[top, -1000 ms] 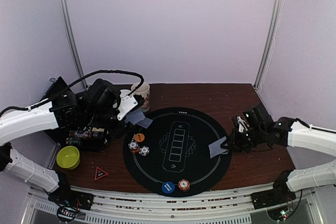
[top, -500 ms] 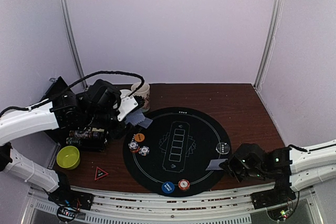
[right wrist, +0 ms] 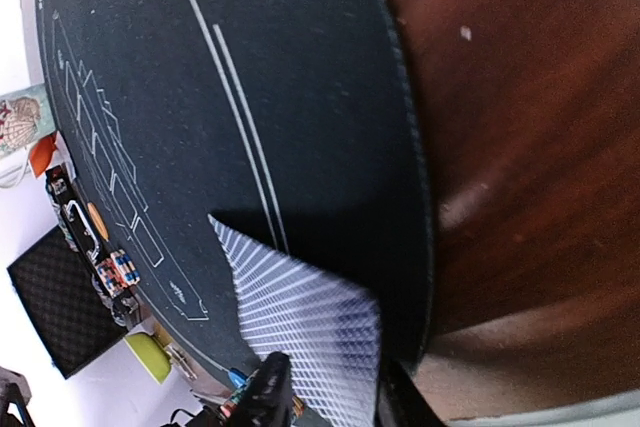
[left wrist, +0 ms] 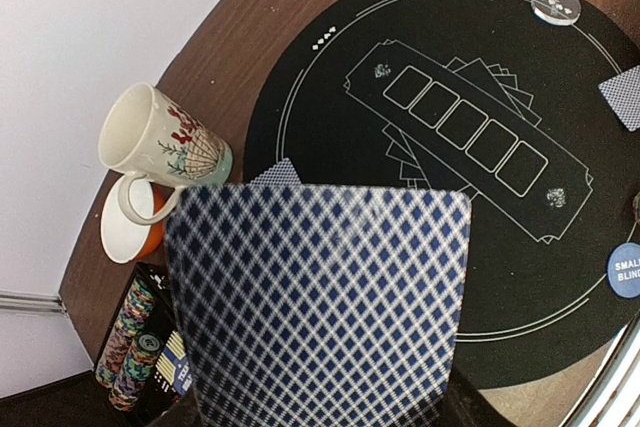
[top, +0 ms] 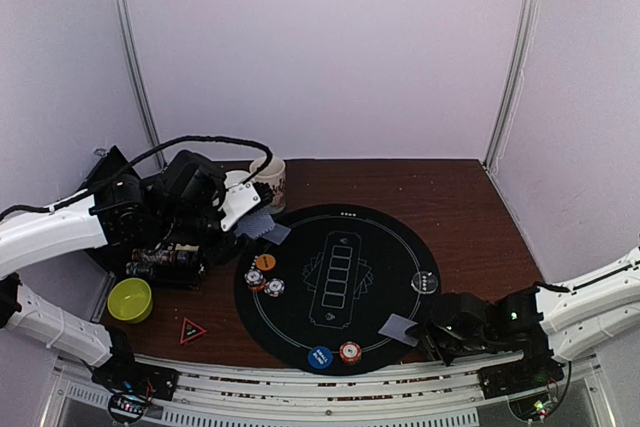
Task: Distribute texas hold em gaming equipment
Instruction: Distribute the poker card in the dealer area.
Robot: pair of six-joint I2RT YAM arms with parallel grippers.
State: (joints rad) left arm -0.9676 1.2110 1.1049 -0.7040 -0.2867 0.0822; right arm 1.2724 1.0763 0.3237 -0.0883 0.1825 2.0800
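My right pincer point(right wrist: 330, 399) is closed tight on a card point(right wrist: 300, 322), low over the near-right rim of the mat point(right wrist: 250, 97). My left pincer point(top: 245, 209) grips a second card point(left wrist: 320, 307) near the mug point(left wrist: 165, 147). The chip case point(top: 165, 259) holds rows of chips point(left wrist: 125, 332).

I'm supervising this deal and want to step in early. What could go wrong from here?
The right pincer grips its card by an edge above the near rim of the mat, close to the front edge of the table; released there, it could slide off.
The chip stack sits just left of that card; a leftward sweep might knock it.
The left pincer holds a second card near the mug; a swing could clip it.
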